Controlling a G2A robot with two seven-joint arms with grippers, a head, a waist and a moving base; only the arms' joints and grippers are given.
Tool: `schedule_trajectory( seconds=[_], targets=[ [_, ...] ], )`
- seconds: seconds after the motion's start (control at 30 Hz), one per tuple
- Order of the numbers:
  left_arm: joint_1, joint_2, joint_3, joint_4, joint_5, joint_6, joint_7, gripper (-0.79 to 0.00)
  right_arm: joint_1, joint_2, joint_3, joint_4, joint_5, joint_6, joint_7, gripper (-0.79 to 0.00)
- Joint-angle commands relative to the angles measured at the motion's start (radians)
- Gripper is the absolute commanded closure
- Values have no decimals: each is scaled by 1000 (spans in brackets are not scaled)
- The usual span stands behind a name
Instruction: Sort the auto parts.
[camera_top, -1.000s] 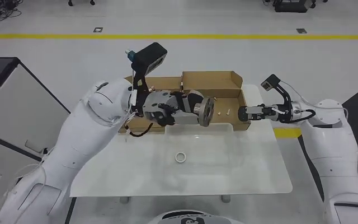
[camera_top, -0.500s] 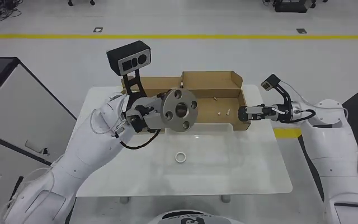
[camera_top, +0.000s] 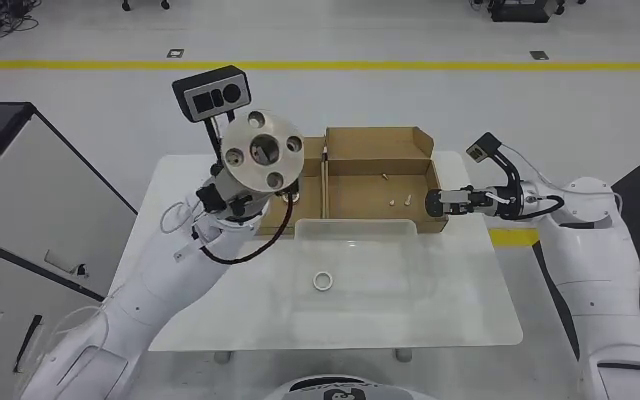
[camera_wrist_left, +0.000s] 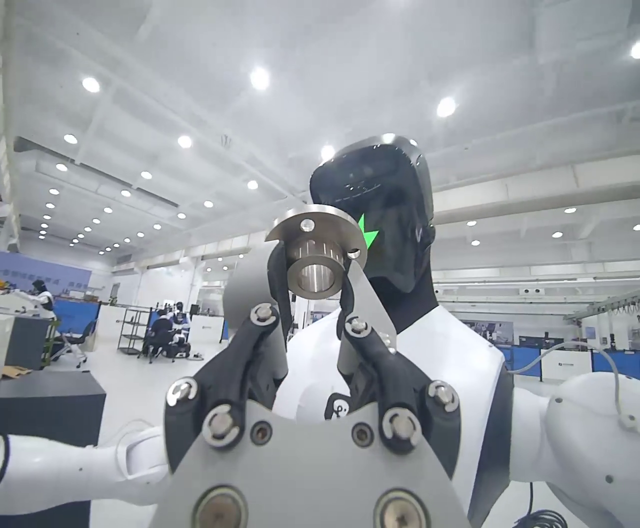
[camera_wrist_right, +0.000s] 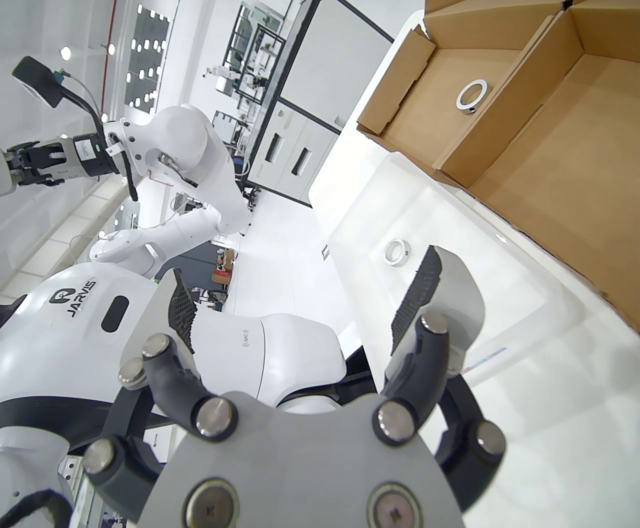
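While my left tool (camera_wrist_left: 314, 277) clamps the flanged hub (camera_top: 262, 151) aloft at ten o'clock, likely for identification, my right tool (camera_wrist_right: 305, 262) hangs released.

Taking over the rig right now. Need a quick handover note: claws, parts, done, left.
Left claw: shut on the flange, held high over the left-arm end of the boxes, disc face toward the top camera.
Right claw: open and empty, at the outer end of the right-side box.
Parts: one boxed ring lies in the left-side box; a few small parts in the right-side box; a tray ring in the clear tray.
Done: those boxed parts.
Left: place the flange, then the tray ring, probably with the boxed ring.
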Motion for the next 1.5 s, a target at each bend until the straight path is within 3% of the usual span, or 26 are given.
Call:
schedule_trajectory(
  seconds=[0.0,0.37,0.9,1.27,1.47],
  targets=[
    [10,-11,-8,2,-28,0,0,0,0,0,0,0,1,0,0,-785],
    [28,-58,-28,18,-42,6,-6,0,0,0,0,0,1,0,0,-785],
    [29,-51,-92,58,230,116,-116,0,0,0,0,0,1,0,0,-785],
    [40,-66,-62,-31,69,49,-49,0,0,0,0,0,1,0,0,-785],
    [42,-76,-63,-36,38,43,-43,0,0,0,0,0,1,0,0,-785]
  ],
)
